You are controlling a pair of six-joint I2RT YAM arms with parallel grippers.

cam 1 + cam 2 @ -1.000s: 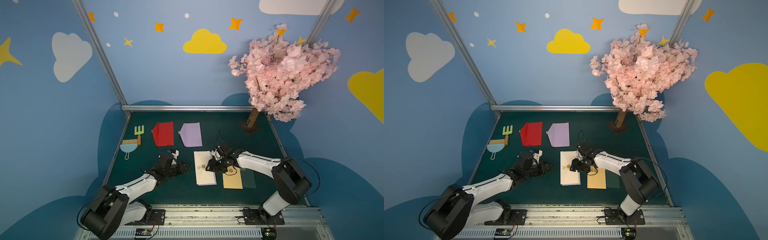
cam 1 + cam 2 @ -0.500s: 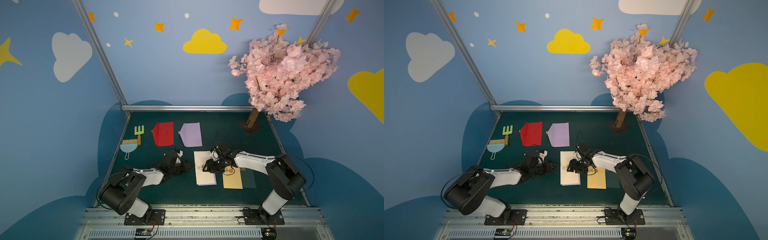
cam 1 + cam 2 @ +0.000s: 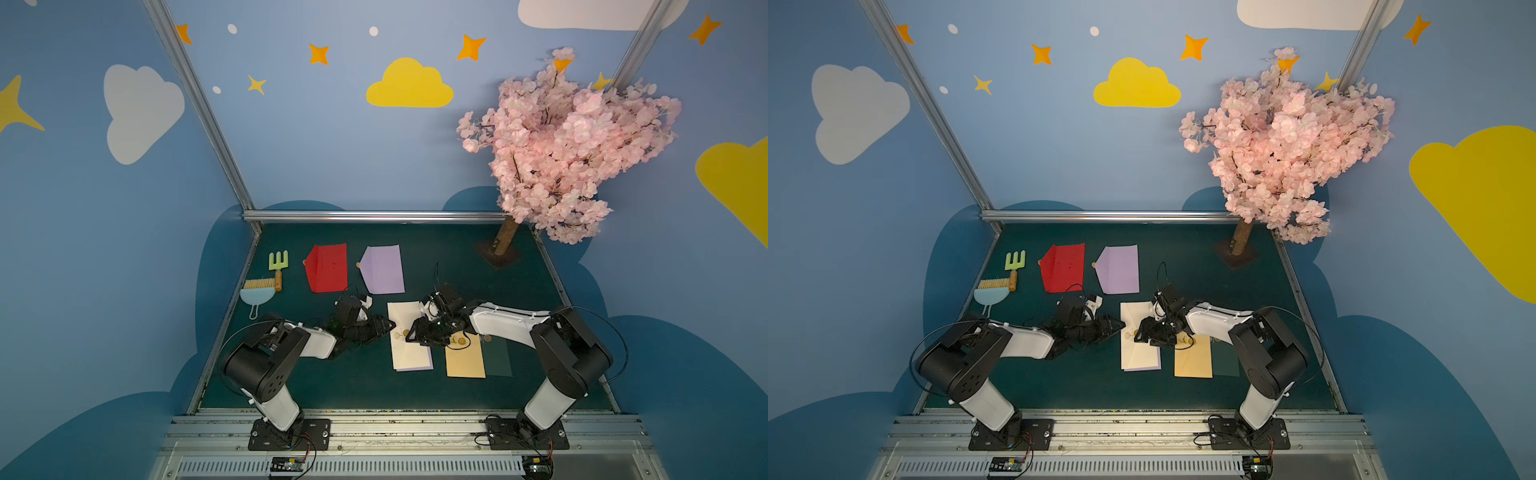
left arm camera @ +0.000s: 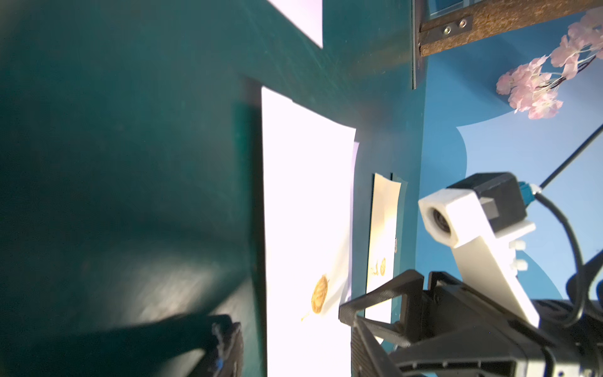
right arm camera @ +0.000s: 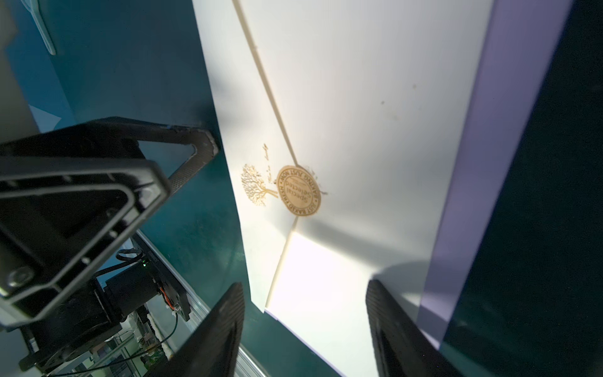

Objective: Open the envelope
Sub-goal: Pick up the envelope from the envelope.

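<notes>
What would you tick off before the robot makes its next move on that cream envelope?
1. Cream envelope lying flat, flap closed under the gold seal: ok.
2. Right gripper open and empty over the envelope: ok.
3. Left gripper open at the envelope's edge: ok.
4. Left gripper pinning the paper down: cannot tell.
5. Lavender sheet underneath will stay behind when the flap is pulled: cannot tell.
6. The two grippers apart from each other: ok.
</notes>
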